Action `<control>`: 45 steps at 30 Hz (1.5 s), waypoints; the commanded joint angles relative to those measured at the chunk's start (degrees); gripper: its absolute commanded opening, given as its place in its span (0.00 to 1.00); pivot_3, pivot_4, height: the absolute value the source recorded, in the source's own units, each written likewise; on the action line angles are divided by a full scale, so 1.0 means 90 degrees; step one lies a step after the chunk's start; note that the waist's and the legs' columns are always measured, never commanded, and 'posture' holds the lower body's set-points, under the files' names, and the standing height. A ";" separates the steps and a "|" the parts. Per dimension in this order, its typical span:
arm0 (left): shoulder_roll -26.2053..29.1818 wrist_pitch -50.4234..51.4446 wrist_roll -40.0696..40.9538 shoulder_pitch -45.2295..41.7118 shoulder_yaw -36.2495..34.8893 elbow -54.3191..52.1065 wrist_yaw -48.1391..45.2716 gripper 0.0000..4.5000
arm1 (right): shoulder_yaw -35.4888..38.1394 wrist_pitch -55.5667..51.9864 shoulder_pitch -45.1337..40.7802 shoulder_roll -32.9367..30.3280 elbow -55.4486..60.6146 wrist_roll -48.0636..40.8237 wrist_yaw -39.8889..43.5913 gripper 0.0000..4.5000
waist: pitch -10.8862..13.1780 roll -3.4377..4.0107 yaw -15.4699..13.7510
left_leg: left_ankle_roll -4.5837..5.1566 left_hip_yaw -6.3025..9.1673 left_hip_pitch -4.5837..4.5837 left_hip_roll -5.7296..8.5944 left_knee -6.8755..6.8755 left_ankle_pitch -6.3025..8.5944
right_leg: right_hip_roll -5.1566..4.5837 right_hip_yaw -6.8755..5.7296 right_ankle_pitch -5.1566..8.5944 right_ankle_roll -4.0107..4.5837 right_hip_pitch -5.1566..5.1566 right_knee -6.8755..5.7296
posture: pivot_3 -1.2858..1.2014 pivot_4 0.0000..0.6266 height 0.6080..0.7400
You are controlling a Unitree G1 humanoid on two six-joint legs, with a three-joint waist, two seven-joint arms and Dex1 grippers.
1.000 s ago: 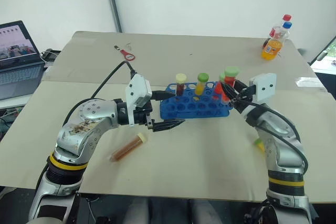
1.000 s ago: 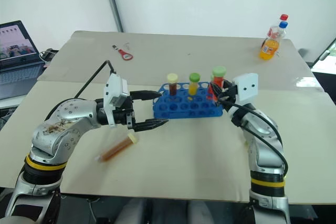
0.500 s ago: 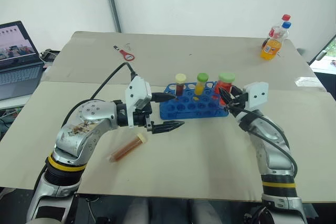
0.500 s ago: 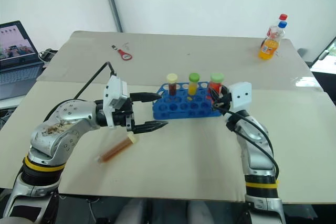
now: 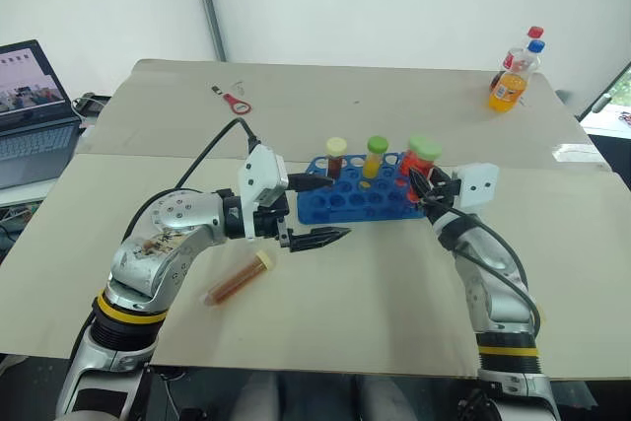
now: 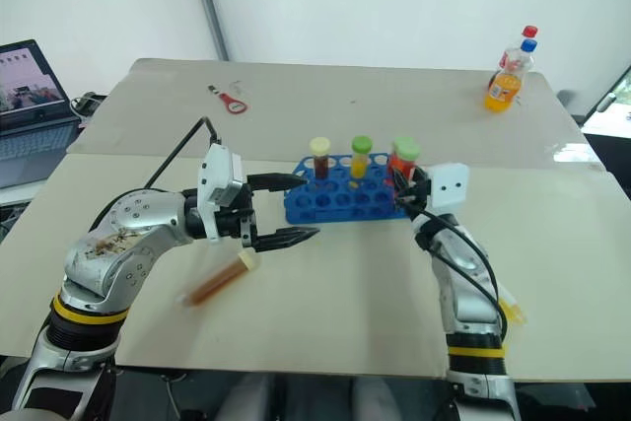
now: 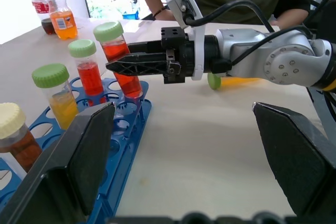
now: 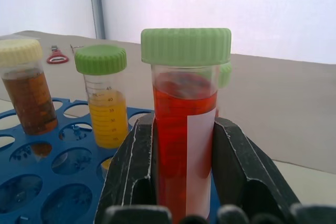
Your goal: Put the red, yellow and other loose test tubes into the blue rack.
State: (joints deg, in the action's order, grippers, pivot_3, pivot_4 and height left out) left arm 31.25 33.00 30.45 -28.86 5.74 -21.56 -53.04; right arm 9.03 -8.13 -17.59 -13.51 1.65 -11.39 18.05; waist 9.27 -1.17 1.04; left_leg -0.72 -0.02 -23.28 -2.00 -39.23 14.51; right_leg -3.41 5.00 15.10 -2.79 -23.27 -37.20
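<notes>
A laptop (image 5: pixel 35 105) sits well left of the blue rack (image 5: pixel 365 198), at the table's (image 5: pixel 325 96) far left edge, and a small red tool (image 5: pixel 237 101) lies beyond the rack to its left. A brown-liquid tube (image 5: pixel 240 279) with a pale-yellow cap lies flat on the table, near and to the left of the rack; its long axis runs diagonally, cap end pointing up toward the rack.

The left gripper (image 5: pixel 317 212) hangs just beside the rack's left end, pointing at it, its 2 black fingers (image 7: pixel 84 156) spread wide with nothing between them.

The rack lies with its long side across the table. In it stand 4 upright tubes, caps up: a brown one (image 5: pixel 336 158) at the left, a yellow one (image 5: pixel 375 157), then a red one (image 7: pixel 89 72) in the left wrist view, and at the right end an orange-red tube (image 8: pixel 184 145) with a green cap.

The right gripper (image 5: pixel 422 184) sits at the rack's right end, its fingers (image 8: pixel 131 171) on either side of that orange-red tube; whether they press it I cannot tell.

Another yellow tube (image 6: pixel 511 309) lies flat, right of the rack. 2 soda bottles (image 5: pixel 515 76) stand far right.
</notes>
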 commanded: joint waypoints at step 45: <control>-0.0063 -0.1665 -0.0896 -0.0076 0.1311 0.0211 -0.1552 1.00 | -0.1177 -0.6303 0.0754 -0.6273 0.1717 -0.1222 0.3327 0.21 | 0.0006 -0.0007 -0.0034 | 0.0012 -0.0004 0.0002 0.0009 0.0005 -0.0005 | 0.0007 0.0029 0.0008 -0.0011 0.0012 0.0020 | 0.52 0.24 0.91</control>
State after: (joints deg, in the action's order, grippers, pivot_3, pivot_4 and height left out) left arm 30.41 18.96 22.34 -29.15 18.90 -19.20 -66.99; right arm -1.83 -65.22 -9.99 -68.80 16.38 -23.10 47.60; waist 9.32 -1.23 0.73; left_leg -0.61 -0.05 -23.26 -1.91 -39.18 14.46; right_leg -3.36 5.26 15.17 -2.89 -23.16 -37.02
